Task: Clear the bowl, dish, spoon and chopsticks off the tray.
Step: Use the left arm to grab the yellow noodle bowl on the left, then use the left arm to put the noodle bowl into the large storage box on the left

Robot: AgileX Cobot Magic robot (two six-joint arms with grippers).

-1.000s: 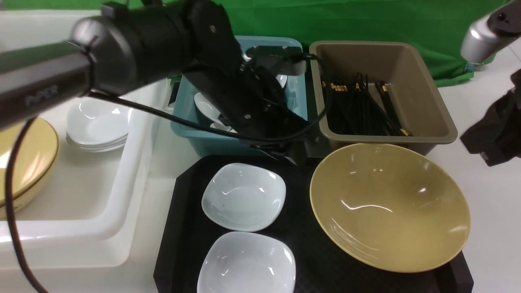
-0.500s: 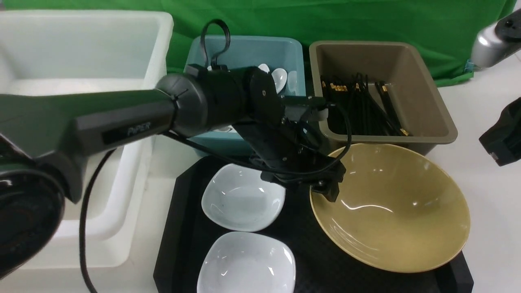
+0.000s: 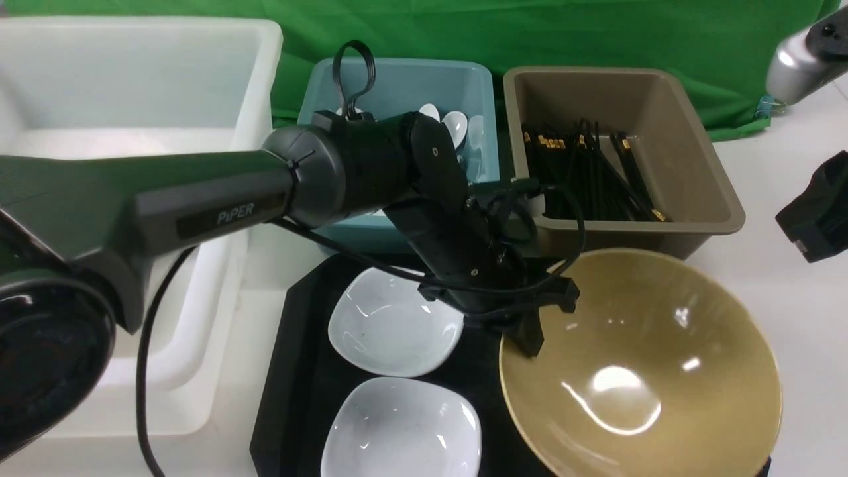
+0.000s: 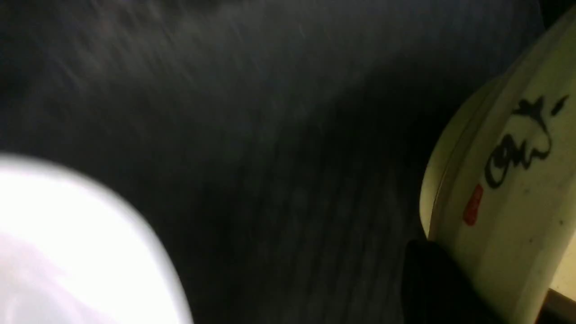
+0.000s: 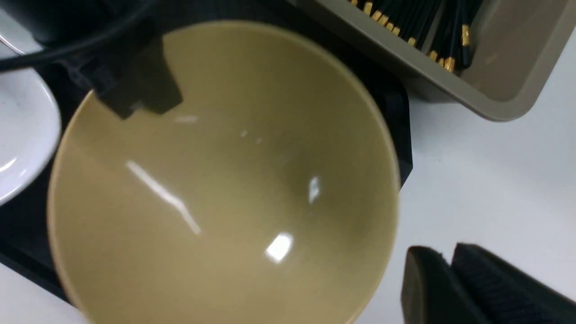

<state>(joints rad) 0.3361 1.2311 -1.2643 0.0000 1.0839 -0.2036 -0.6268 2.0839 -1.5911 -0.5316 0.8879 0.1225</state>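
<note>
1. Tabletop (image 3: pixel 795 318): white, carries everything listed; green cloth (image 3: pixel 563 33) hangs behind it.
2. White tub (image 3: pixel 132 79): deep, on the far left.
3. Left arm (image 3: pixel 199 205): dark, reaches from the left across the teal bin to the bowl.
4. Tray (image 3: pixel 305 358): flat, black, cut-off corners, in the near centre of the tabletop.
5. Bowl (image 3: pixel 636 384): glossy mustard-yellow, over the tray's right half and tipped. Its right edge reaches out past the tray. Its underside with foot ring and a black mark shows in the left wrist view.
6. Brown bin (image 3: pixel 689 165): behind the bowl, just beyond the tray.
7. Teal bin (image 3: pixel 397 86): left of the brown bin, partly hidden by the arm.
8. Far white dish (image 3: pixel 391 324) and near white dish (image 3: pixel 397 430): squarish, one behind the other on the tray's left half.
9. Left end effector (image 3: pixel 527 338): clamped on the bowl's left rim, one finger inside the rim.
10. Right end effector (image 5: pixel 450 288): over bare tabletop right of the bowl, holding nothing. Its fingers lie side by side with a thin seam; whether they meet cannot be told.
11. Chopsticks (image 3: pixel 583 172): black, gold-banded, piled in the brown bin.
12. Spoons (image 3: pixel 456 126): white, in the teal bin.
</note>
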